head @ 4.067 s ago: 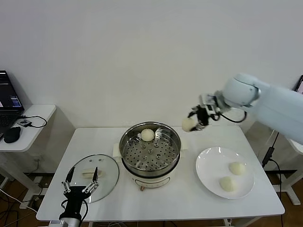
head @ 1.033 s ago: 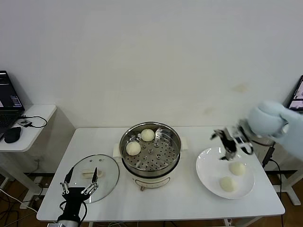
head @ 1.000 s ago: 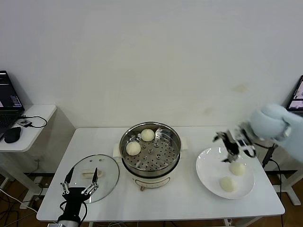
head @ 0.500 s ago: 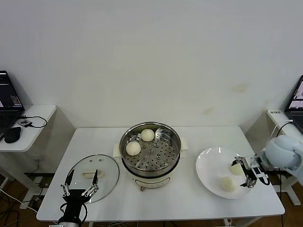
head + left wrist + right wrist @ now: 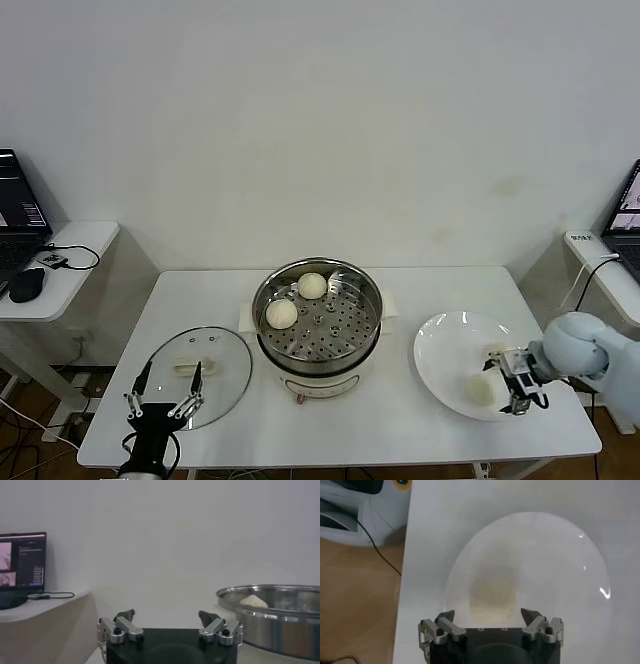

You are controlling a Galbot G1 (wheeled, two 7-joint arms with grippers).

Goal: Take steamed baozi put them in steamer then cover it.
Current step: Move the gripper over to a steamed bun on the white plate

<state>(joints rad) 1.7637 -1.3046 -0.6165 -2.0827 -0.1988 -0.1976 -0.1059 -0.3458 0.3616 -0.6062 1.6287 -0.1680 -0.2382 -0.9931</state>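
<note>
The steel steamer (image 5: pixel 318 322) stands mid-table with two baozi on its perforated tray, one at the back (image 5: pixel 312 285) and one at the left (image 5: pixel 281 313). Two more baozi lie on the white plate (image 5: pixel 445 345): a near one (image 5: pixel 480 389) and a far one (image 5: pixel 496 350) partly hidden by my right gripper (image 5: pixel 504 384). That gripper is open and low over the plate's right side. Its jaws stand just short of the near baozi (image 5: pixel 492 597) in the right wrist view, not touching it. My left gripper (image 5: pixel 160 397) is open and parked at the table's front left.
The glass lid (image 5: pixel 215 372) with a cream handle lies flat to the left of the steamer, just beyond my left gripper. The left wrist view shows the steamer's rim (image 5: pixel 270 592) and a baozi top (image 5: pixel 254 600). A side table with a laptop stands far left.
My right gripper has come down from above the plate's far side to its near right side, level with the near baozi. The left arm has hardly moved.
</note>
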